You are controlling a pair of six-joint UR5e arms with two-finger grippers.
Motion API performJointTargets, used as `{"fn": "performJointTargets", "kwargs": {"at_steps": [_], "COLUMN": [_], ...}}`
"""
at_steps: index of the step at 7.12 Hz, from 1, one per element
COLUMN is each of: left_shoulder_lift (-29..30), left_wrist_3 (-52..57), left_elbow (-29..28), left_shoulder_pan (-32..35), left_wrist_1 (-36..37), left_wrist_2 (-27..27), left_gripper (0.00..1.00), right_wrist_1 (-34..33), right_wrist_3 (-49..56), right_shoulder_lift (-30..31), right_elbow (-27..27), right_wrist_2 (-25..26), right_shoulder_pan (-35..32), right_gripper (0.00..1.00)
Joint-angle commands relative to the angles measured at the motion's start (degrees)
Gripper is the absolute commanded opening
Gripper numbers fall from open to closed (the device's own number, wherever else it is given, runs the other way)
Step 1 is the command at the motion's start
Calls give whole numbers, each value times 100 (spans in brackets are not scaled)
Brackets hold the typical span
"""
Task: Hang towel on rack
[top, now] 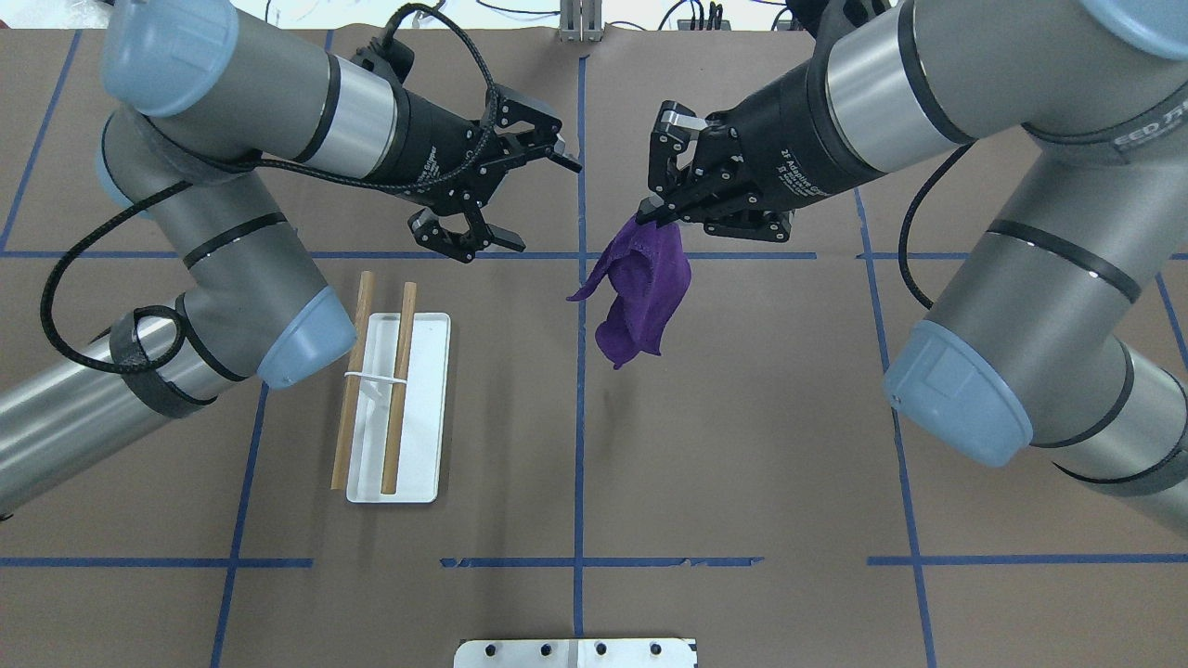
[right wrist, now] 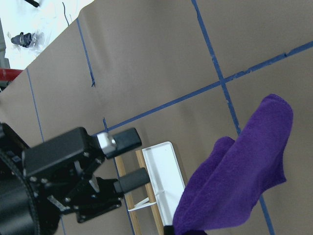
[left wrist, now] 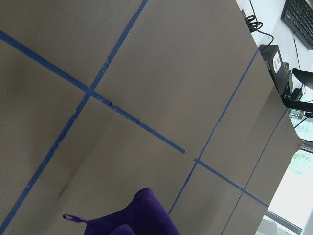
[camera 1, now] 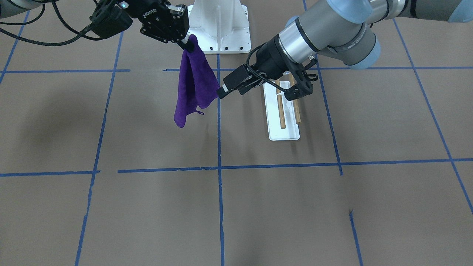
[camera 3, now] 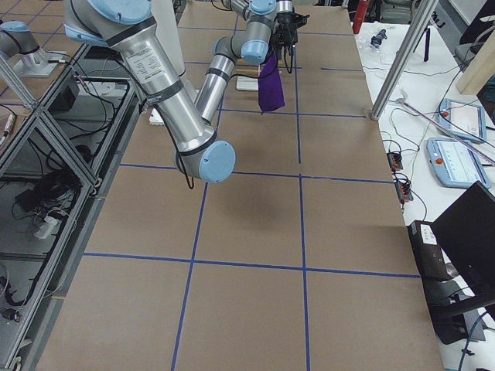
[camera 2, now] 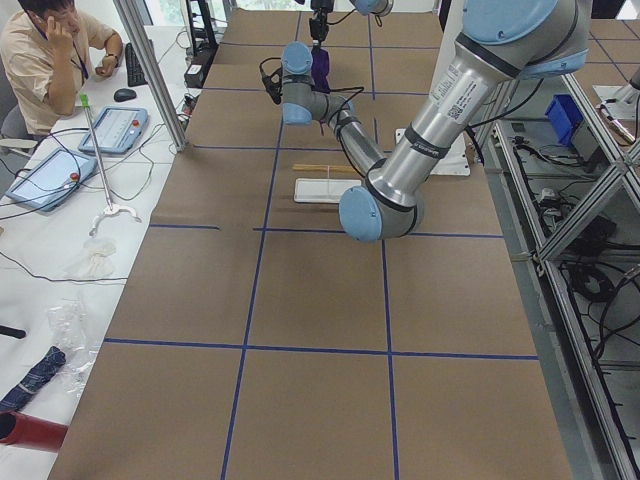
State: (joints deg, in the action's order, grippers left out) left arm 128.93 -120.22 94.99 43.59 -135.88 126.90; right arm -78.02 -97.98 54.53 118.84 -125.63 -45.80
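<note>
Towel (top: 640,297) hangs clear above the worktop (top: 742,417), one upper corner clenched in the right tool (top: 650,209), loop tag (camera 1: 200,112) dangling low. Beside it the left tool (top: 543,206) is spread wide, empty, raised near the rack (top: 425,408), whose 2 dowels (top: 399,399) run parallel.
</note>
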Motion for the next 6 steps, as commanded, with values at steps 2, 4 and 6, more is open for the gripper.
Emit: {"fn": "performJointTargets", "kwargs": {"at_steps": [2,4,6], "left_shoulder_lift": [-52,-43,-43], "left_wrist_3": [-702,-870,-889], "left_elbow": [-7,11,20], "left_shoulder_pan": [-254,-316,-438], "left_wrist_1": [-720,-729,-730], "left_wrist_2": [-200,-401,-787], "left_gripper": [99,99,79], "right_wrist_1": [164,313,349], "right_wrist_3": [-1491,-2214,-2243], "right_shoulder_lift": [-65,-100,-100], "right_elbow": [61,69,70], "right_wrist_2": [530,1038,1058], "right_shoulder_pan": [19,264,300], "right_gripper": [0,0,0]}}
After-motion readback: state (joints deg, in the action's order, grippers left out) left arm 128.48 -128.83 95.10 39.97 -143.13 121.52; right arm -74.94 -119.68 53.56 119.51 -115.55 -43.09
